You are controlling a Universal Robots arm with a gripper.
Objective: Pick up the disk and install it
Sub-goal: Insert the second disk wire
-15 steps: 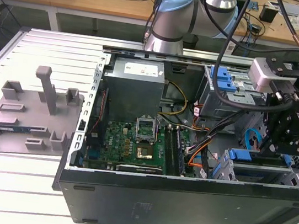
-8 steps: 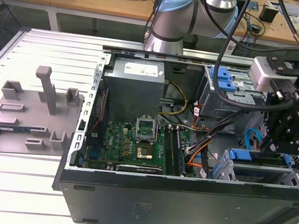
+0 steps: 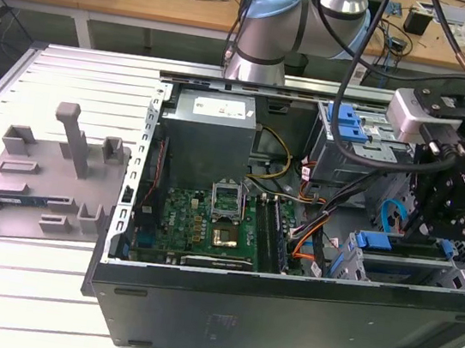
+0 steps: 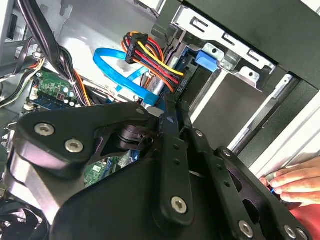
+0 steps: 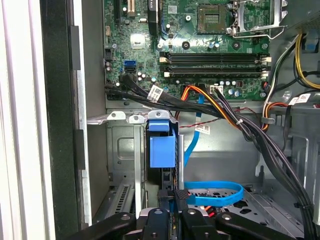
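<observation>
The disk [image 3: 401, 269] sits on edge in the drive bay at the front corner of the open computer case [image 3: 282, 311], on the exterior view's right. Its blue carrier frame [image 5: 162, 147] sticks out of the bay slot, and the same frame [image 4: 206, 60] appears in the second wrist view. My gripper [image 3: 424, 231] reaches down into the case right at that bay. In both wrist views the black fingers lie close together, with the gripper [image 5: 173, 196] at the disk's outer end beside the blue frame. In the second wrist view the gripper [image 4: 172, 102] shows no clear gap.
Orange, yellow and black cables [image 5: 220, 107] and a blue flat cable [image 5: 215, 192] run close to the bay. The motherboard [image 3: 208, 223] and grey power-supply box [image 3: 212, 132] fill the case's middle. A grey fixture plate [image 3: 42, 173] lies on the exterior view's left. A person's hand [image 4: 295, 182] rests near the case edge.
</observation>
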